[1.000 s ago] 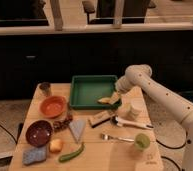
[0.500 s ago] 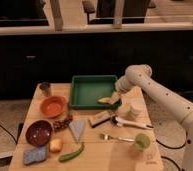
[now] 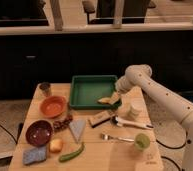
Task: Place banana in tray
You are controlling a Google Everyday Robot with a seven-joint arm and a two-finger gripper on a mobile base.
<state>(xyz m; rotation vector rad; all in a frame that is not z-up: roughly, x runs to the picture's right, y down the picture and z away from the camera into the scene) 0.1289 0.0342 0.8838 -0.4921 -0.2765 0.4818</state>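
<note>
Banana [image 3: 108,100] lies at the right front corner of the tray [image 3: 85,86], a short pale yellow curved piece against the inner rim; the gripper [image 3: 115,98] sits right at its right end, and whether the jaws pinch the fruit or have parted cannot be told from this view. Change over the last second: next to none; arm, gripper and banana hold the same place at the tray's right edge as before; judged meaning, the carry is over and the release is the step in hand or just done, so the task looks nearly complete.

Materials: tray is green plastic, shallow, rectangular, raised rims, smooth floor; banana looks like matte toy plastic, small beside the tray; the bench [image 3: 115,150] is pale wood, flat. Other items: an orange bowl [image 3: 53,106] and a dark maroon bowl [image 3: 39,132], both round and glossy; a long curved green pepper [image 3: 72,153] near the front; a small round yellow-red fruit [image 3: 55,145] beside it; a green cup [image 3: 142,141] at right.
</note>
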